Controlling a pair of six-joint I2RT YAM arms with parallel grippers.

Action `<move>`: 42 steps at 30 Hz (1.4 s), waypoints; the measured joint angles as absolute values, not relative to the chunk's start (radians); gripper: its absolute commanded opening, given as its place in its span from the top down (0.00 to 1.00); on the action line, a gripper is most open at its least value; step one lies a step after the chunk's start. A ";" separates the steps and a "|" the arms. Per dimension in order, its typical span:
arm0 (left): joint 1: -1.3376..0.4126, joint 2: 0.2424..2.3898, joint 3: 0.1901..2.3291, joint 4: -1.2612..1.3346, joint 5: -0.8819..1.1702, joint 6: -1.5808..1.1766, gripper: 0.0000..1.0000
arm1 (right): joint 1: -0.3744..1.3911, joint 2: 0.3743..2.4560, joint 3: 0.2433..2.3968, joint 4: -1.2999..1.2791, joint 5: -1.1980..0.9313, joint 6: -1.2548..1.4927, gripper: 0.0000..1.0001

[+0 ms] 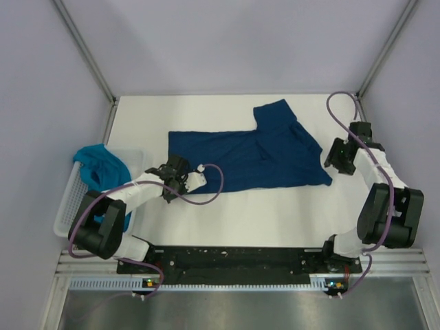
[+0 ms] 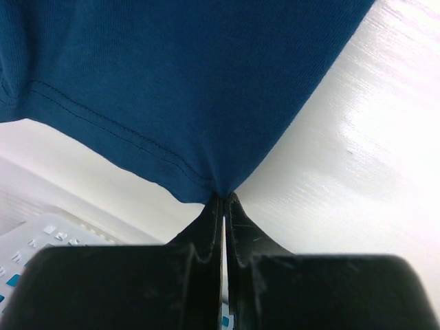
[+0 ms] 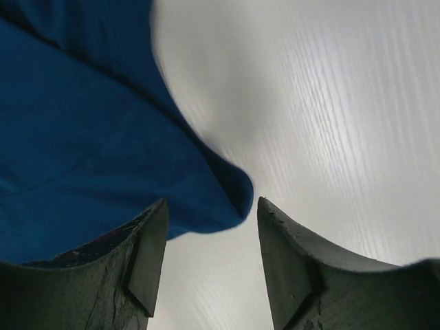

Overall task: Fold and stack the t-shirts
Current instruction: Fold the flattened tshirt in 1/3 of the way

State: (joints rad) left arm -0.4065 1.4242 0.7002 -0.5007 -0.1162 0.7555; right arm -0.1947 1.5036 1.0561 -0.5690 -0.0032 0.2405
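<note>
The left tool (image 1: 176,169) is closed tight on the near left corner of the dark navy cloth t-shirt (image 1: 247,157). In the left wrist view its two black fingers meet with no gap at the left tool (image 2: 225,201), and the stitched hem of the dark navy cloth t-shirt (image 2: 172,82) runs straight out of the pinch. From this tool the shirt spreads away to the right and forward, lying mostly flat on the white table (image 1: 275,213), with one sleeve folded up at the far side. The right tool (image 1: 334,157) is open just beside the shirt's right edge. In the right wrist view its fingers stand well apart at the right tool (image 3: 210,206), and a rounded corner of the dark navy cloth t-shirt (image 3: 69,137) lies ahead of the gap, nearer the right finger, with bare table ahead of that finger; nothing is clamped. Behind and to the left of the left tool, a bright teal cloth t-shirt (image 1: 103,166) lies bunched over the rim of a white plastic lattice basket (image 1: 69,199) at the table's left edge.
</note>
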 measured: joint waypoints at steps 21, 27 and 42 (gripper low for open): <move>-0.406 1.404 0.670 -0.458 -0.121 0.785 1.00 | -0.195 1.438 0.751 -0.418 0.004 0.444 0.79; -0.406 1.381 0.642 -0.426 -0.125 0.803 1.00 | -0.216 1.468 0.751 -0.392 -0.028 0.461 1.00; -0.406 1.170 0.524 -0.605 -0.075 0.986 1.00 | -0.260 1.058 0.564 -0.493 -0.218 0.625 1.00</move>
